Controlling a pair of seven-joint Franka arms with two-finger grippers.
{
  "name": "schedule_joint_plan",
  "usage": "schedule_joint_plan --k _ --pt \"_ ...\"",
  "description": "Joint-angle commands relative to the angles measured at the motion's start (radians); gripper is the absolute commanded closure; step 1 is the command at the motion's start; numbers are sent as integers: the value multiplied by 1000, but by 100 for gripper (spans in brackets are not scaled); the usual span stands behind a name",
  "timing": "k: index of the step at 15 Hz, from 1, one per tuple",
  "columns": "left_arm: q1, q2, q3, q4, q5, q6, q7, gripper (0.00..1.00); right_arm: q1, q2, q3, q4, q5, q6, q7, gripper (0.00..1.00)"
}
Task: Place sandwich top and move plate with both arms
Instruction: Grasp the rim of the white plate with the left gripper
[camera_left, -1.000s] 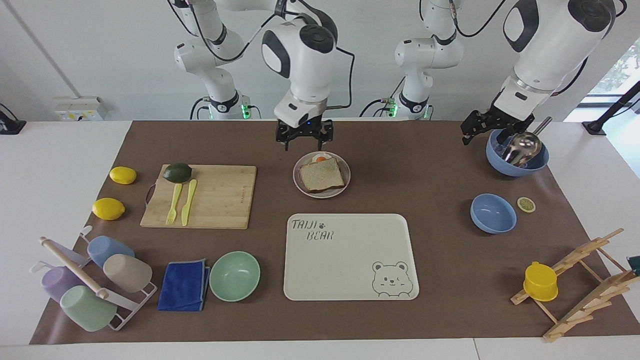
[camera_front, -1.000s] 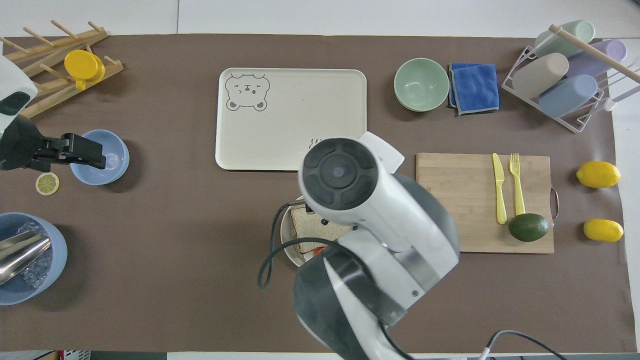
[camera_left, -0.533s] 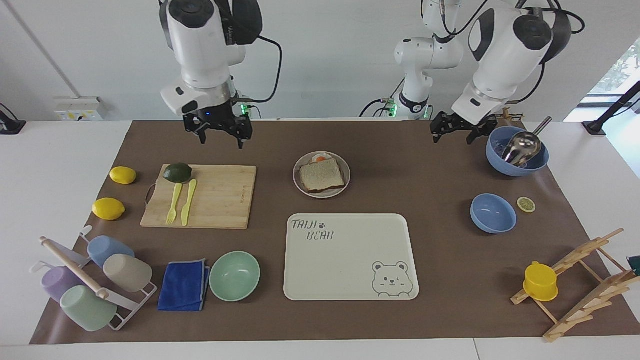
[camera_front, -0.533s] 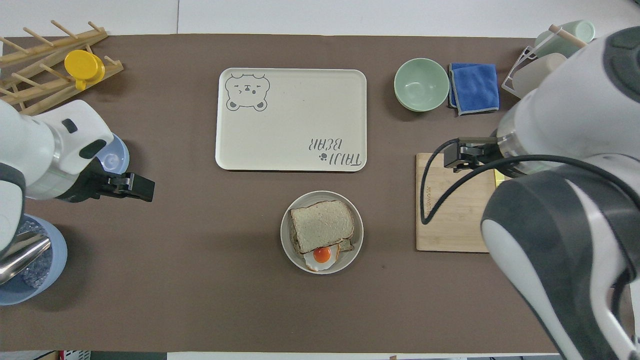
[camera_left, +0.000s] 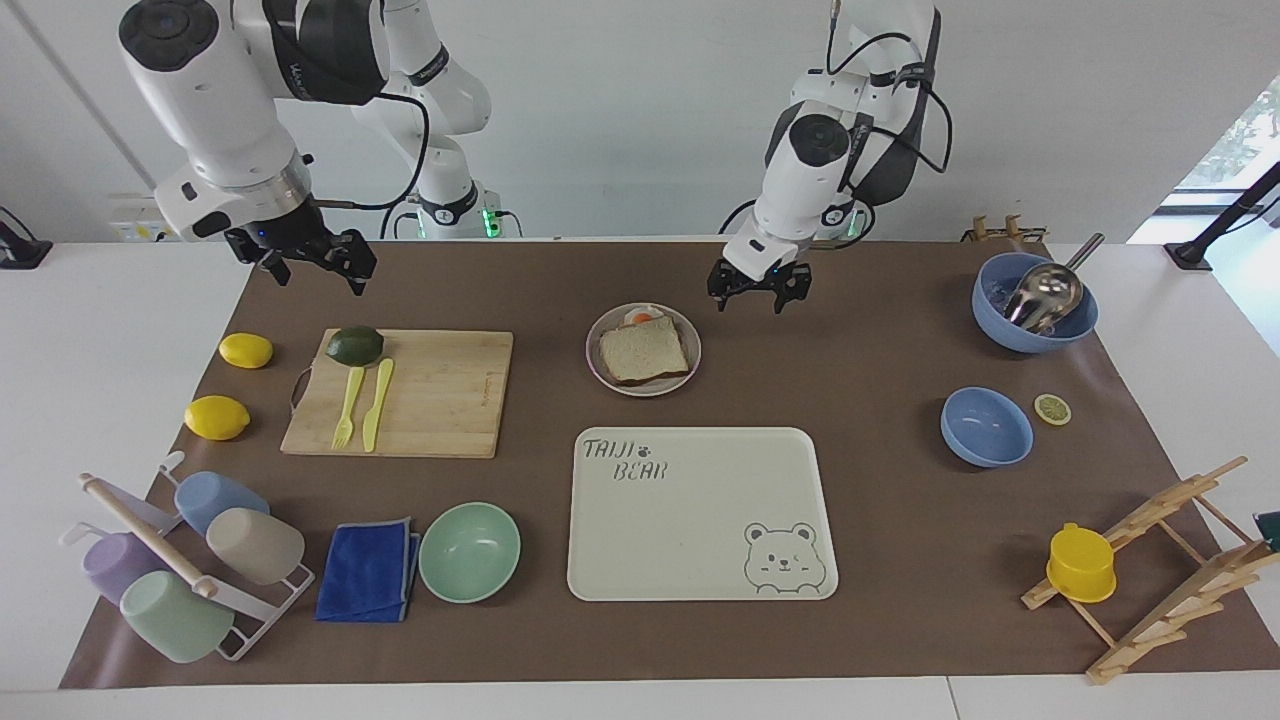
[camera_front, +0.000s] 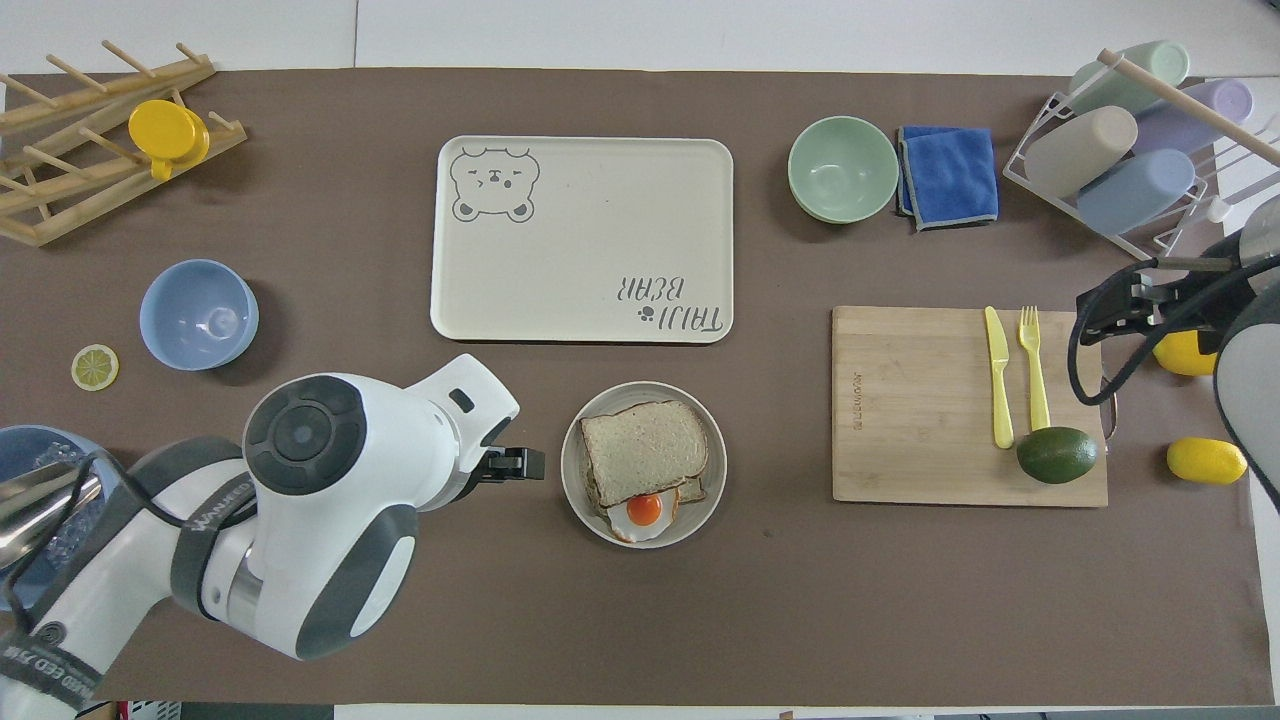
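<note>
Notably, the right end effector (camera_left: 312, 261) hung over the tabletop (camera_left: 850, 350) edge near the cutting board (camera_left: 430, 390), fingers spread, empty. The sandwich top (camera_left: 645, 350) lay on the plate (camera_left: 594, 362), hiding most of the fried egg (camera_left: 643, 318). The left end effector (camera_left: 758, 288) hovered beside the plate, spread, empty.

The left arm reaches in from its base and bends downward, holding the left gripper (camera_left: 758, 287) low over the bench with its fingers spread and empty. The right arm is raised, holding the right gripper (camera_left: 308, 262) above the bench, fingers apart and empty.
</note>
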Motion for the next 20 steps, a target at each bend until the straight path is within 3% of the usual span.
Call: schedule_joint_plan --k 1,5,8,15,20 --pt "-38 44 18 -30 -50 105 -18 0 6 76 -17 114 36 -73 -22 0" --pt "-81 80 18 -76 -59 192 -20 1 20 23 -36 59 36 -64 -41 0" --pt "-84 93 18 -77 -91 200 -18 8 21 -11 -72 8 34 -63 -76 0" --pt "-93 116 17 -77 -129 219 -15 47 56 -11 -161 11 100 -14 -137 0" --pt "-119 125 18 -77 -148 252 -17 50 58 -17 -160 22 73 -13 -214 0"
